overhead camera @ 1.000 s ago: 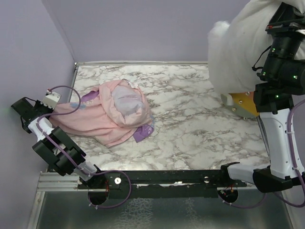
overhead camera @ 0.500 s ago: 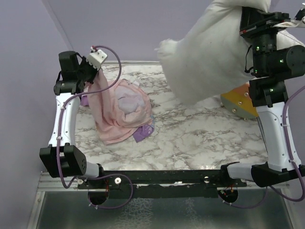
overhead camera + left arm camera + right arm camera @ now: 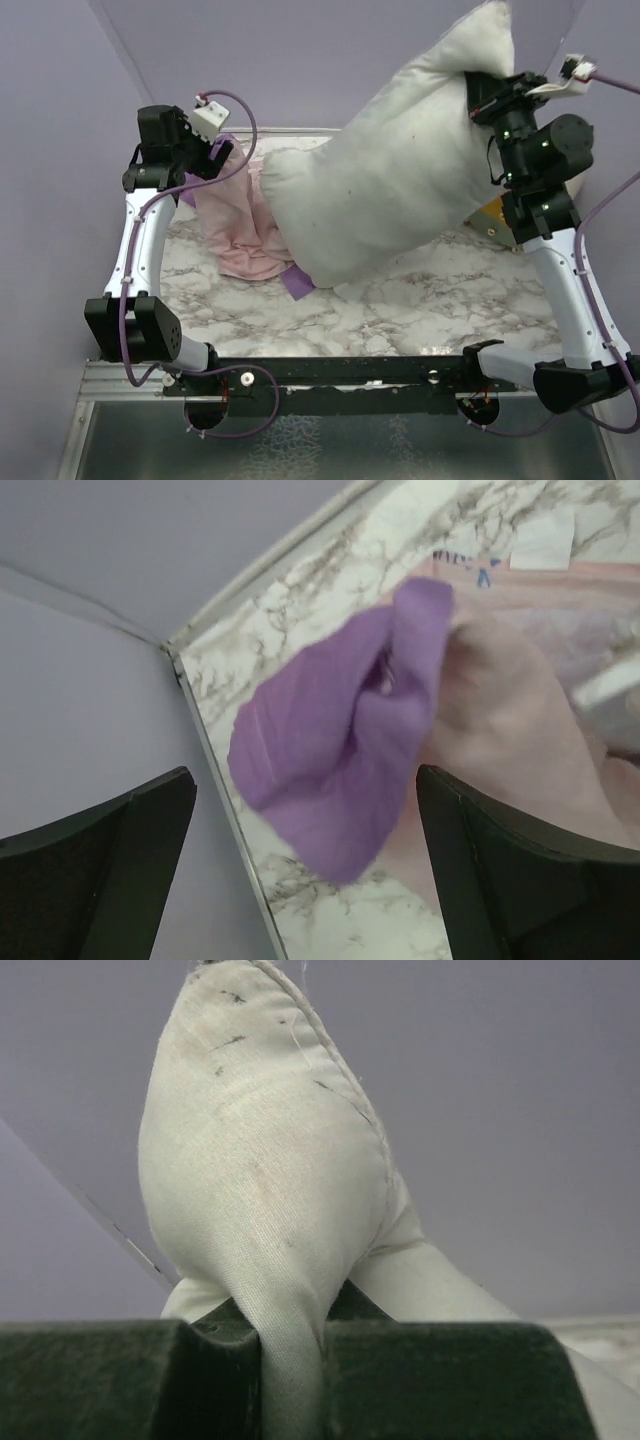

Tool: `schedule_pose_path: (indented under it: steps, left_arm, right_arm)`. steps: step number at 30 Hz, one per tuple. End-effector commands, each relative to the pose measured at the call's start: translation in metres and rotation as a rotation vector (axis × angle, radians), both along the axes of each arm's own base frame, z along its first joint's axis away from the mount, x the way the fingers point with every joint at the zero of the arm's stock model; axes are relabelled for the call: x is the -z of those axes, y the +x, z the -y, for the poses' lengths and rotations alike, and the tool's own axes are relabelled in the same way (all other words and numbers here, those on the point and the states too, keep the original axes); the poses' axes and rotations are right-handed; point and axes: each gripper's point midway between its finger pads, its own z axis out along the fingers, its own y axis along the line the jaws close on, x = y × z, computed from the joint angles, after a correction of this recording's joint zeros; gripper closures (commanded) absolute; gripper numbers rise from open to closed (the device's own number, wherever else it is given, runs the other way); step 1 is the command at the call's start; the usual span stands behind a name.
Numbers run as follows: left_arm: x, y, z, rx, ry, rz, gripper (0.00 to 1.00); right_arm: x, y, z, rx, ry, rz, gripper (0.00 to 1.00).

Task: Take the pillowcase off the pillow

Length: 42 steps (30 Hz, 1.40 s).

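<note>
The left tool (image 3: 303, 800) is standing with its two dark fingers (image 3: 110, 850) spread wide apart. A bunched purple fold of the pillowcase (image 3: 330, 730) is lying between them, its pale pink side showing rightward, over the marbled tabletop (image 3: 290, 620).

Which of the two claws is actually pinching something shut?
The right gripper: it clamps a corner of the white pillow. The left gripper stands wide open over the pillowcase.
</note>
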Motion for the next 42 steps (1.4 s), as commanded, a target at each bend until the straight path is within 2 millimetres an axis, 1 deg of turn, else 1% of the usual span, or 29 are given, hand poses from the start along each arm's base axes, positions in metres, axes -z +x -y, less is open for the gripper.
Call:
schedule_pose_path:
  steps: [1,3,4,5,6,7,9,12,13,14,16,18,19,21,22,23,25,26,27,29,30,32,33,34,35,37,38,41,42]
  left_arm:
    - [0.011,-0.007,-0.019,-0.066,0.096,0.002,0.01]
    - [0.010,-0.007,-0.021,-0.078,0.093,0.003,0.01]
    - [0.007,-0.008,-0.020,-0.073,0.084,0.004,0.01]
    - [0.004,-0.009,-0.017,-0.062,0.074,0.000,0.01]
    - [0.002,-0.011,-0.014,-0.051,0.060,-0.004,0.01]
    - [-0.001,-0.013,-0.011,-0.043,0.044,-0.007,0.01]
    - [-0.003,-0.016,-0.006,-0.034,0.016,-0.020,0.01]
    - [-0.006,-0.021,-0.003,-0.030,-0.012,-0.033,0.01]
    - [-0.005,-0.022,-0.002,-0.031,-0.018,-0.037,0.01]
    - [-0.005,-0.025,-0.001,-0.029,-0.022,-0.040,0.01]
    - [-0.002,-0.030,-0.001,-0.026,-0.026,-0.048,0.01]
    - [0.004,-0.034,-0.002,-0.029,-0.026,-0.058,0.01]
    - [0.007,-0.036,-0.003,-0.034,-0.028,-0.062,0.01]
    - [0.015,-0.037,-0.006,-0.047,-0.042,-0.073,0.01]
    - [0.019,-0.038,-0.007,-0.057,-0.055,-0.074,0.01]
    - [0.022,-0.037,-0.009,-0.073,-0.080,-0.074,0.01]
    - [0.023,-0.034,-0.012,-0.098,-0.131,-0.052,0.01]
    - [0.019,-0.032,-0.014,-0.115,-0.160,-0.032,0.01]
    - [0.026,-0.031,-0.015,-0.135,-0.192,-0.036,0.01]
    - [0.025,-0.028,-0.021,-0.176,-0.246,-0.013,0.01]
    - [0.025,-0.026,-0.022,-0.190,-0.264,-0.007,0.01]
    - [0.027,-0.026,-0.026,-0.213,-0.283,-0.002,0.01]
    - [0.029,-0.027,-0.028,-0.219,-0.294,-0.002,0.01]
    - [0.029,-0.028,-0.028,-0.218,-0.304,0.006,0.01]
    - [0.031,-0.029,-0.029,-0.221,-0.314,0.011,0.01]
    - [0.036,-0.032,-0.029,-0.227,-0.334,0.023,0.01]
    - [0.039,-0.033,-0.028,-0.230,-0.346,0.029,0.01]
    - [0.054,-0.042,-0.025,-0.250,-0.394,0.047,0.01]
    - [0.063,-0.045,-0.024,-0.255,-0.409,0.046,0.01]
  right_arm:
    - [0.105,0.033,0.006,0.067,-0.008,-0.187,0.99]
    - [0.156,0.048,-0.004,0.034,-0.049,-0.286,0.99]
    - [0.178,0.055,-0.009,0.019,-0.070,-0.330,0.99]
    - [0.199,0.063,-0.013,0.006,-0.095,-0.372,0.99]
    - [0.211,0.068,-0.017,-0.007,-0.118,-0.395,0.99]
    - [0.221,0.073,-0.020,-0.019,-0.138,-0.413,0.99]
    - [0.232,0.084,-0.026,-0.035,-0.161,-0.433,0.99]
    - [0.239,0.104,-0.033,-0.048,-0.194,-0.442,0.99]
    - [0.241,0.112,-0.036,-0.055,-0.208,-0.445,0.96]
    - [0.241,0.121,-0.041,-0.067,-0.226,-0.444,0.89]
    - [0.241,0.136,-0.049,-0.084,-0.257,-0.445,0.70]
    - [0.234,0.148,-0.057,-0.088,-0.293,-0.433,0.53]
    - [0.228,0.151,-0.059,-0.086,-0.304,-0.427,0.34]
    - [0.216,0.153,-0.056,-0.065,-0.310,-0.416,0.13]
    - [0.210,0.152,-0.054,-0.051,-0.312,-0.406,0.02]
    - [0.206,0.149,-0.050,-0.036,-0.317,-0.396,0.00]
    - [0.202,0.141,-0.039,0.016,-0.334,-0.394,0.01]
    - [0.203,0.136,-0.031,0.052,-0.346,-0.400,0.01]
    - [0.204,0.132,-0.015,0.128,-0.346,-0.415,0.01]
    - [0.204,0.119,0.017,0.284,-0.362,-0.427,0.01]
    - [0.200,0.111,0.034,0.374,-0.370,-0.422,0.01]
    - [0.196,0.094,0.060,0.502,-0.387,-0.415,0.01]
    - [0.189,0.085,0.065,0.521,-0.392,-0.393,0.01]
    - [0.185,0.078,0.065,0.510,-0.390,-0.375,0.01]
    - [0.182,0.071,0.059,0.470,-0.384,-0.352,0.01]
    - [0.188,0.057,0.052,0.408,-0.352,-0.330,0.01]
    - [0.205,0.050,0.051,0.387,-0.358,-0.346,0.01]
    - [0.242,0.028,0.054,0.368,-0.330,-0.366,0.01]
    - [0.257,0.020,0.056,0.368,-0.303,-0.382,0.01]
